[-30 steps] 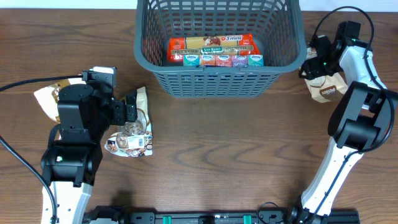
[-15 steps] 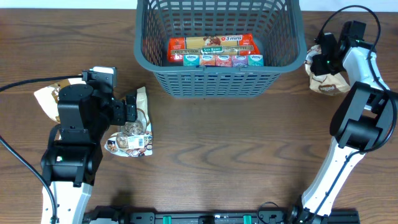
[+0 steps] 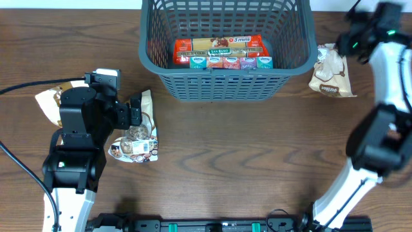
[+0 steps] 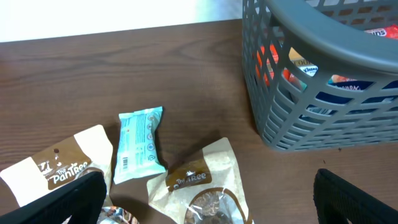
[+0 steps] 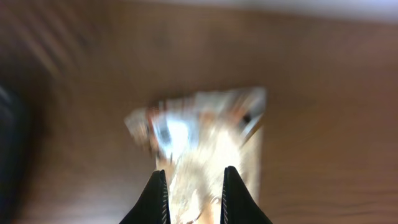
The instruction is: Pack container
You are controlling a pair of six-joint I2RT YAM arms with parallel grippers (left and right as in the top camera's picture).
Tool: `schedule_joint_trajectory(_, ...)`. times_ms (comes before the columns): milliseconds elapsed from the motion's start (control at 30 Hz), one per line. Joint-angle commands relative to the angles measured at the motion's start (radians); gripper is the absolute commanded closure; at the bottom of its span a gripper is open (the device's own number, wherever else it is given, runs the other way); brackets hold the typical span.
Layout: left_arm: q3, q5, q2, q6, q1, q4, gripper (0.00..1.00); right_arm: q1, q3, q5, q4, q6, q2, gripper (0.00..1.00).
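Here, right gripper (image 5: 194, 179) rises, shut and empty, above a brown-and-cream snack packet (image 3: 329, 72) beside the dark grey lattice-sided plastic basket (image 3: 226, 84).
Left gripper (image 4: 208, 196) gapes wide near the desk (image 3: 244, 161) left edge.

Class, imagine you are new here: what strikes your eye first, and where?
The big dark grey basket stands at the far middle of the table, holding a red packet beside a row of small packs. Right of it lies a cream-brown snack bag.

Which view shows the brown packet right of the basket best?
Overhead: the brown packet shows sharp and nearly whole beside the basket. Right wrist catches it close but motion-blurred. Left wrist misses it.
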Motion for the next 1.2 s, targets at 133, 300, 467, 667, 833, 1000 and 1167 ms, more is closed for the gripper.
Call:
schedule_joint_trajectory(133, 0.014, -0.008, 0.0, -0.008, -0.003, 0.003, 0.01, 0.012, 0.055, -0.092, 0.05, 0.067, -0.368, 0.99)
schedule_joint_trajectory(300, 0.014, -0.008, 0.0, -0.008, -0.003, 0.003, 0.01, 0.018, 0.055, -0.088, 0.045, 0.067, -0.452, 0.99)
schedule_joint_trajectory(467, 0.014, -0.008, 0.0, -0.008, -0.003, 0.003, 0.01, 0.017, 0.052, -0.087, -0.032, 0.067, -0.433, 0.99)
schedule_joint_trajectory(667, 0.014, -0.008, 0.0, -0.009, -0.003, 0.002, 0.01, 0.017, 0.052, -0.08, -0.096, 0.067, -0.363, 0.99)
schedule_joint_trajectory(833, 0.014, -0.008, 0.0, -0.009, -0.003, 0.002, 0.01, 0.017, 0.052, -0.075, -0.142, 0.068, -0.288, 0.97)
schedule_joint_trajectory(1000, 0.014, -0.008, 0.0, -0.009, -0.003, 0.002, 0.01, 0.017, 0.052, -0.073, -0.179, 0.067, -0.212, 0.67)
schedule_joint_trajectory(1167, 0.014, -0.008, 0.0, -0.009, -0.003, 0.0, 0.01, 0.017, 0.052, -0.073, -0.185, 0.067, -0.148, 0.36)
